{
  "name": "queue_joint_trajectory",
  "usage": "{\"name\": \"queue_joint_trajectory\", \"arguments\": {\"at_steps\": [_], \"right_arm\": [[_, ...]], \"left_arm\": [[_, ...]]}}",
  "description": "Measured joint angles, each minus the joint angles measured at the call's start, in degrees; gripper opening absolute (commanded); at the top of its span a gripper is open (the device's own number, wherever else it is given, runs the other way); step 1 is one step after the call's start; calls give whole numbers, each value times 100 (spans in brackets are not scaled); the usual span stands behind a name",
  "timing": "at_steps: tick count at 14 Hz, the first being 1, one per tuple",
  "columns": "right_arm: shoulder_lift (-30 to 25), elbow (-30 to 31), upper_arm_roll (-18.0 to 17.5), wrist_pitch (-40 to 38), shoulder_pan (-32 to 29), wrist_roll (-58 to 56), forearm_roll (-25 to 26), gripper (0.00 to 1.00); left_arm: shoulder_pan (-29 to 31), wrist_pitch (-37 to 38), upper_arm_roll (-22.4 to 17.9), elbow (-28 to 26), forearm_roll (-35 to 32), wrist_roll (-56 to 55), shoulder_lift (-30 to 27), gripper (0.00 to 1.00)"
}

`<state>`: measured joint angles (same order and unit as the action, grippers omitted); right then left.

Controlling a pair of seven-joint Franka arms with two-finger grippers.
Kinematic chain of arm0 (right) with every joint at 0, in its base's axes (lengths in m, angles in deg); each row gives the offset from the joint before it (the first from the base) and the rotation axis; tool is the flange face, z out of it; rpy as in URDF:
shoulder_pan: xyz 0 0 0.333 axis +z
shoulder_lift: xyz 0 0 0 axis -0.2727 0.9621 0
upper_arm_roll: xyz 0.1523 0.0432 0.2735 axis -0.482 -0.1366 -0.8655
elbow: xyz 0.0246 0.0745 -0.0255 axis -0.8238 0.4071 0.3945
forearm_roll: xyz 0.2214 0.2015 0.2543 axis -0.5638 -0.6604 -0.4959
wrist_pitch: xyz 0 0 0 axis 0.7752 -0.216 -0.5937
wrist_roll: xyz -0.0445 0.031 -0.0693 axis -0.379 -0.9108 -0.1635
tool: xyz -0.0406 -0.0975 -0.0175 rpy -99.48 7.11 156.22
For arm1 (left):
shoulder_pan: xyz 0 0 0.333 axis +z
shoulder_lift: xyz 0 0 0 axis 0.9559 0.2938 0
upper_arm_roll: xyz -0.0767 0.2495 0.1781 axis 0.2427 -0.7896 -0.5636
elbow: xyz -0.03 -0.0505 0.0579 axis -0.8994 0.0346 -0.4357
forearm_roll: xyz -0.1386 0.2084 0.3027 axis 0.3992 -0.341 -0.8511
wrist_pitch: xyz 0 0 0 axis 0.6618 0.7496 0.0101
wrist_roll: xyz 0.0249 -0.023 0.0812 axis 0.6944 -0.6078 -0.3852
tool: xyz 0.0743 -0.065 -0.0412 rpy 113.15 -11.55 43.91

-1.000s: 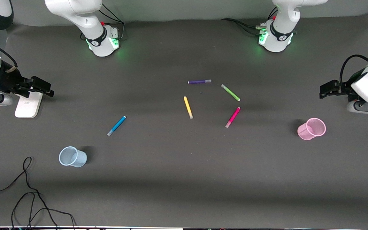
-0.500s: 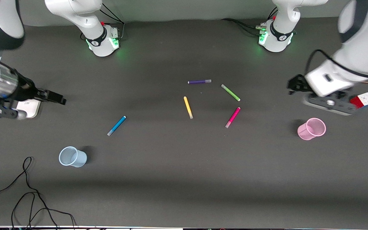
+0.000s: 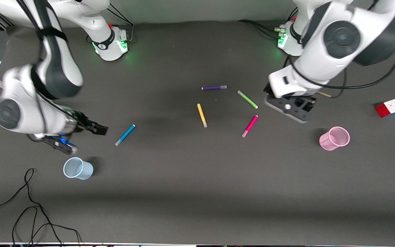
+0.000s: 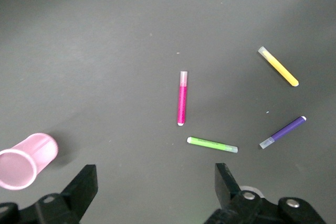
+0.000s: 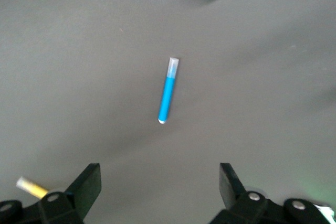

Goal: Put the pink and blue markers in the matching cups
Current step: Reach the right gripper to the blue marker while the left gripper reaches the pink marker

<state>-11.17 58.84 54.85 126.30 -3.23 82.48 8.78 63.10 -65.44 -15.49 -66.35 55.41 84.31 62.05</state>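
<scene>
The blue marker (image 3: 125, 134) lies on the dark table, and shows in the right wrist view (image 5: 168, 90). The pale blue cup (image 3: 78, 168) stands nearer the front camera than it. The pink marker (image 3: 250, 126) lies near the middle, and shows in the left wrist view (image 4: 182, 98). The pink cup (image 3: 334, 138) stands toward the left arm's end, and shows in the left wrist view (image 4: 26, 160). My right gripper (image 3: 94, 129) (image 5: 160, 182) is open and empty, beside the blue marker. My left gripper (image 3: 291, 107) (image 4: 156, 182) is open and empty, over the table between the pink marker and pink cup.
A yellow marker (image 3: 202, 115), a green marker (image 3: 247, 99) and a purple marker (image 3: 214, 87) lie near the pink one. A coloured cube (image 3: 388, 108) sits at the left arm's end. A black cable (image 3: 29, 212) loops near the front edge at the right arm's end.
Both arms have swung in from the table's ends toward the markers, the right toward the blue one, the left toward the pink one. The markers and cups have not moved.
</scene>
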Motion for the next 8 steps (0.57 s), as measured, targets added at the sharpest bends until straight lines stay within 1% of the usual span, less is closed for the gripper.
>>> {"name": "queue_joint_trajectory", "arguments": {"at_steps": [2, 3, 6, 8], "right_arm": [[326, 16, 7, 141, 1, 115, -56, 100], [438, 42, 28, 165, -9, 127, -170, 100], [528, 386, 86, 328, -59, 140, -301, 100], [541, 751, 119, 756, -64, 333, -325, 100]], "left_arm": [[-20, -342, -2, -374, -1, 157, 9, 99], [-19, -534, -8, -579, -1, 241, 17, 99], [-21, -1378, -9, -1311, -2, 460, 70, 99], [-75, -1937, -5, -1735, -3, 539, 225, 99]]}}
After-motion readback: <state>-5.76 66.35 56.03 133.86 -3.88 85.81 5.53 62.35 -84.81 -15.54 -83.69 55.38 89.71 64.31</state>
